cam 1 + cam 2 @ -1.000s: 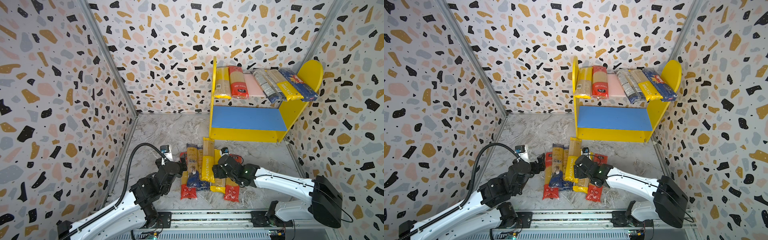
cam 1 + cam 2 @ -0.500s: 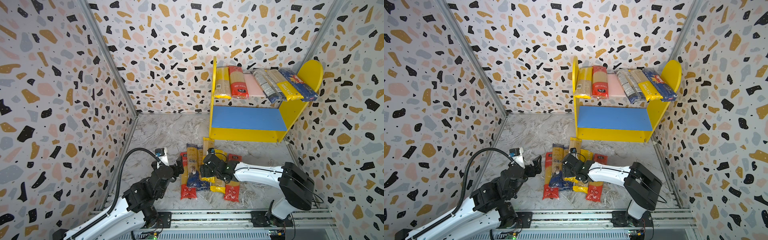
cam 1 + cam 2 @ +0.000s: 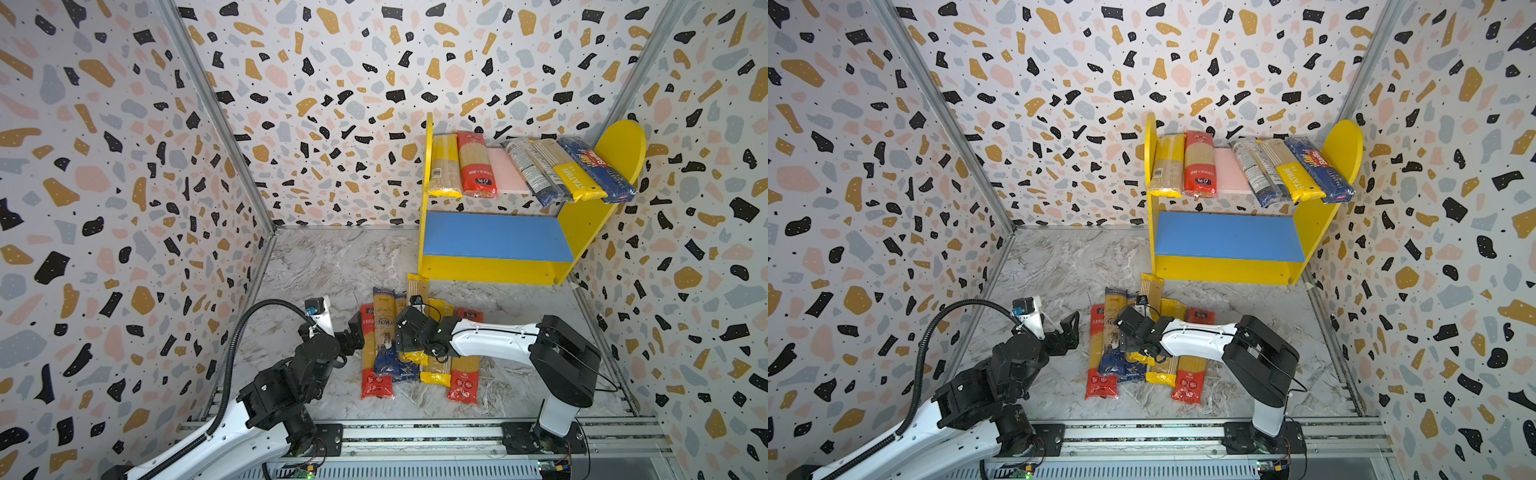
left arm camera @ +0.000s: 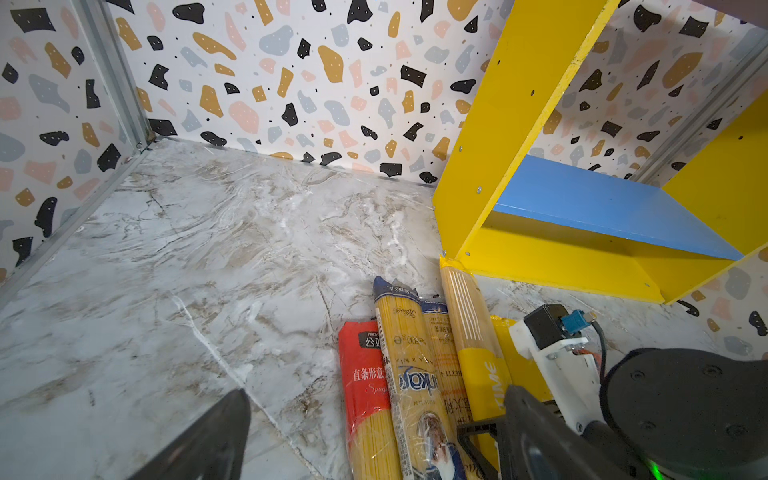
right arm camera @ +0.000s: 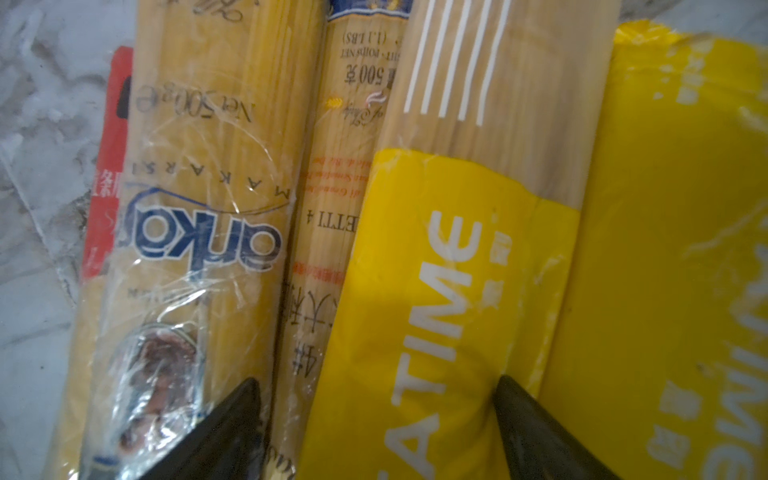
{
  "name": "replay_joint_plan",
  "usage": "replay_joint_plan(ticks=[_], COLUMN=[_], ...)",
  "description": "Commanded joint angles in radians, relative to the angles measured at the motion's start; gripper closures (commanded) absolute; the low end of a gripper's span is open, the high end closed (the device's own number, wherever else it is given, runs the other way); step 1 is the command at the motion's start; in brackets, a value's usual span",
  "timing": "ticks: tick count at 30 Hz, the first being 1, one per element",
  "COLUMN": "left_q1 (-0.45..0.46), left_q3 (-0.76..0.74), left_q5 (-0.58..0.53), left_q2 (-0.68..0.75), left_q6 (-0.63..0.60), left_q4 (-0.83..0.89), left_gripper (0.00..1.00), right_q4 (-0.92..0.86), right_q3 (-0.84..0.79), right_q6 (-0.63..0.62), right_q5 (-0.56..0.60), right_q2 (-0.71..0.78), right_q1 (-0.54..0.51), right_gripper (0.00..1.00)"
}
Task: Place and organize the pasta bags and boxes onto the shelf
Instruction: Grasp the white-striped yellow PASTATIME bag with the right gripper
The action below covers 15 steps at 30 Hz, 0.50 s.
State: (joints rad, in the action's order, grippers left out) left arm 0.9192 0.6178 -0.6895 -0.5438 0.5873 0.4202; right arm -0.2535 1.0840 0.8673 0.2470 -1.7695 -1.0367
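Nearest the rail, the right gripper [image 5: 382, 428] hangs low over the pile of pasta on the floor [image 3: 332, 266], jaws wide apart and clamped on nothing. The yellow pack [image 5: 436, 270] lies directly beneath it, long axis running 6 to 12 o'clock, so the jaws stand across its width. In the right wrist view one fingertip sits at the seam with the second yellow pack [image 5: 665, 249]. The other sits further out, past the thin blue-topped pack [image 5: 332, 166], near the clear pack [image 5: 216, 166]. Closing from here would likely catch the thin pack along with the yellow one unless the gripper shifts toward 3 o'clock.

At 9 o'clock of the pile the left gripper [image 3: 1068, 330] waits just beside the outer red pack [image 3: 376, 382], its jaws also apart and empty. The right arm is plainly the nearer one for this pick. Another red pack [image 3: 463, 380] closes the pile at 3 o'clock. All six lie side by side, touching or overlapping, so neighbours may drag when one is lifted.

Further off, at about 1 o'clock, stands the shelf [image 3: 490, 270]. The yellow pack's far end almost reaches its base. The blue board [image 3: 494, 237] is bare. The pink board [image 3: 505, 172] above carries a row of packs [image 3: 573, 174] with a gap in the middle.
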Motion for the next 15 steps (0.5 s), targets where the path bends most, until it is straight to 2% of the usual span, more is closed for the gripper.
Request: replay_joint_plan(ticks=[1,8,15], left_q1=[-0.004,-0.004,-0.004], left_q3=[0.016,0.012,0.027], left_q5=[0.001,0.002,-0.001], left_q2=[-0.002,-0.016,-0.037], left_q6=[-0.017,-0.02,-0.021], left_q4=[-0.021,-0.037,-0.036], left_gripper=[0.06,0.06,0.06], right_q4=[-0.087,-0.022,0.034], right_q3=[-0.06,-0.153,-0.116], right_q6=[0.029,-0.009,-0.032], right_q5=[-0.003,-0.093,-0.169], right_q2=[0.04,0.09,0.0], right_q1=[0.011,0.026,0.056], right_gripper=[0.11,0.12,0.13])
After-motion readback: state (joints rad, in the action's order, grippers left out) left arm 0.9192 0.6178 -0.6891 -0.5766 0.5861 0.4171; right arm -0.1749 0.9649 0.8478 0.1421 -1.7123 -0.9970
